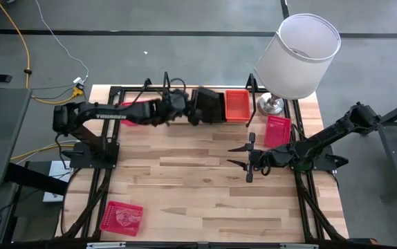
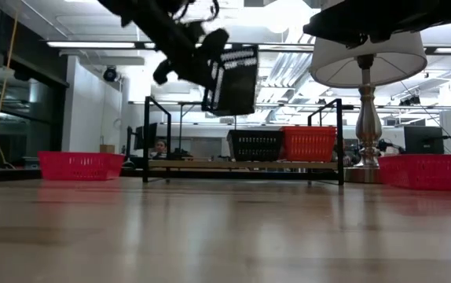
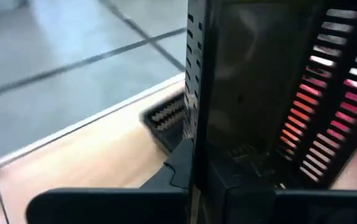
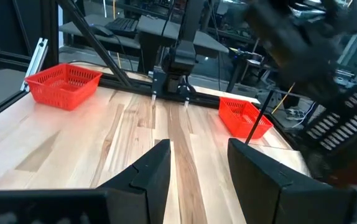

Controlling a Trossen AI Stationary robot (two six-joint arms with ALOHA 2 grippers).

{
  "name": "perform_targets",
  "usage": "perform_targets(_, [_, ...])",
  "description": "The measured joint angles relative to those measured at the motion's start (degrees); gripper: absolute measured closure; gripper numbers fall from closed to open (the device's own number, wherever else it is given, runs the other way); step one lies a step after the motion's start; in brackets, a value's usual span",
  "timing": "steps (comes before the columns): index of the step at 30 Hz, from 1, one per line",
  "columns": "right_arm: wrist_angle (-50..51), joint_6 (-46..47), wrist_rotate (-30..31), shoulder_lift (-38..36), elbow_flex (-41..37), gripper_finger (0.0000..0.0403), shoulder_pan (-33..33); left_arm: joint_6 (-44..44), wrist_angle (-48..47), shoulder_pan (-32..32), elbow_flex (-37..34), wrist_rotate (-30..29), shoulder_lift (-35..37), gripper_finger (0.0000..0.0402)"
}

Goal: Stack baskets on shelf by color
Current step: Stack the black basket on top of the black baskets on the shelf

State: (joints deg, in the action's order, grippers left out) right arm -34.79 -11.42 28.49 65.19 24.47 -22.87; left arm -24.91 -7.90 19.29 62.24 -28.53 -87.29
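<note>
Your left hand (image 1: 190, 111) grips a black basket (image 2: 232, 80) above the shelf (image 2: 245, 165).
On the shelf sit 1 black basket (image 2: 254, 145) and 1 orange basket (image 2: 309, 143); your right hand (image 1: 243, 158) hangs released over the table (image 1: 205, 187).

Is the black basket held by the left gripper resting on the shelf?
No, the black basket hangs in the air, above the shelf.

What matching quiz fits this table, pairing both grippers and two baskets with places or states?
1 left gripper
2 right gripper
3 orange plastic mesh basket
4 red plastic mesh basket beside the lamp

A on the black rod shelf
B open above bare tabletop
C flat on the tabletop
D shut on a black mesh basket

Pairs: 1-D, 2-B, 3-A, 4-C
</note>
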Motion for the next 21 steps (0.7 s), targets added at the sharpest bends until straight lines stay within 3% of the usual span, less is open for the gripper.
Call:
perform_targets(4, [0.1, -0.1, 0.1, 0.0, 0.0, 0.0254, 0.0, -9.6, 0.0, 4.1, 0.2, 4.7, -1.2, 0.04])
perform_targets(8, [0.0, 0.0, 0.5, 0.0, 0.0, 0.0254, 0.0, -11.4, 0.5, 5.2, 1.1, 9.6, -1.4, 0.04])
perform_targets(21, [-0.1, 1.0, 0.6, 0.0, 0.0, 0.0254, 0.0, -15.2, 6.2, 1.6, 1.3, 3.9, -4.2, 0.0401])
